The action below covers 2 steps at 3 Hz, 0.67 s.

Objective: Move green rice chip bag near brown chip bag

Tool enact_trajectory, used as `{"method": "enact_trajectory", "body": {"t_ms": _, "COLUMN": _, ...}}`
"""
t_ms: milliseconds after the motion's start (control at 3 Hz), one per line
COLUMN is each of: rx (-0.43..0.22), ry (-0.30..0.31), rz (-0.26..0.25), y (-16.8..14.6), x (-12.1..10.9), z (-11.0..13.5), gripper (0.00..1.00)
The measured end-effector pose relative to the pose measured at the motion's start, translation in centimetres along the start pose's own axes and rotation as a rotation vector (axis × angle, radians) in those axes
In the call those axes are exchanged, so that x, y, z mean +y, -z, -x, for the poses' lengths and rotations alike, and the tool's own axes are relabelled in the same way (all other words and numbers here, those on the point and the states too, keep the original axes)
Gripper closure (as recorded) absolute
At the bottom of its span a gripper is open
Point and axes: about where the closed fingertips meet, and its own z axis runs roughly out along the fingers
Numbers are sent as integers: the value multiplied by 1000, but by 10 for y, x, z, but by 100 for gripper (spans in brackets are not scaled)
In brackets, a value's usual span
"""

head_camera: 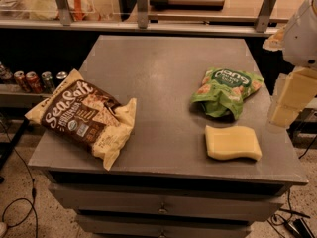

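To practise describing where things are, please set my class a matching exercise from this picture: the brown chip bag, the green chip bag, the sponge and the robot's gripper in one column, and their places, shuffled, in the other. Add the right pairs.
Things
1. brown chip bag
2. green chip bag
3. sponge
4. gripper

Places
A. at the picture's right edge, by the right side of the table
B. near the table's front right corner
C. on the left part of the table
D. on the right half of the table, about halfway back

Pairs: 1-C, 2-D, 3-B, 4-A
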Motion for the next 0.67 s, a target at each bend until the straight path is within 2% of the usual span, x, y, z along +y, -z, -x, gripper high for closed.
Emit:
{"method": "enact_trajectory", "body": {"t_ms": 333, "rx": 0, "ry": 0, "rz": 0, "y": 0, "x": 0, "z": 0, "gripper": 0}}
{"method": "enact_trajectory", "body": {"t_ms": 667, "rx": 11, "ry": -64, "rz": -16, "y": 0, "x": -15, "z": 1, "gripper": 0}}
